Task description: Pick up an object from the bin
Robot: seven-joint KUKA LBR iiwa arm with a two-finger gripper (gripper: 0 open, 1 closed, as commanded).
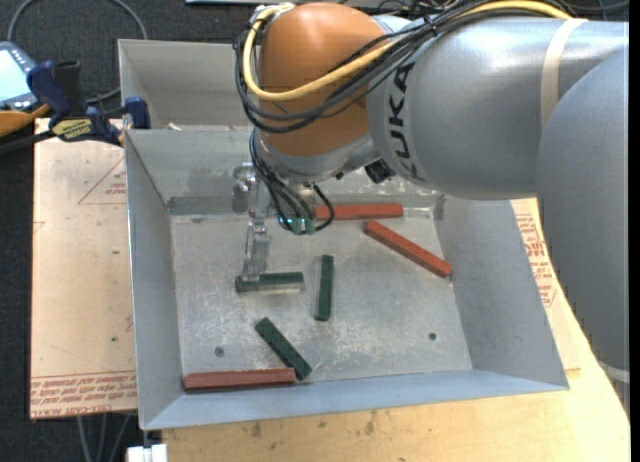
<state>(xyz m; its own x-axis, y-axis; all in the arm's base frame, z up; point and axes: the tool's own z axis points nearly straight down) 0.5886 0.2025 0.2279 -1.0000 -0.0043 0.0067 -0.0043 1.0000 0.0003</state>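
Green bar (282,280) beneath the tool (251,279), centre of bin (150,270).
Tool tip meets the bar's 9 o'clock end; open or closed cannot be determined.

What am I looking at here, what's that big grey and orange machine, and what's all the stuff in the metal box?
That is a robot arm, reaching in from the right. The orange dome and the cables are part of it. The one camera looks down from above, a little sideways, into a grey metal bin. The thin metal piece hanging under the dome is the gripper, the part that grabs. Loose on the bin's floor lie red bars and green bars, three of each. The gripper is down at the left end of the middle green bar. I cannot tell whether it grips it.
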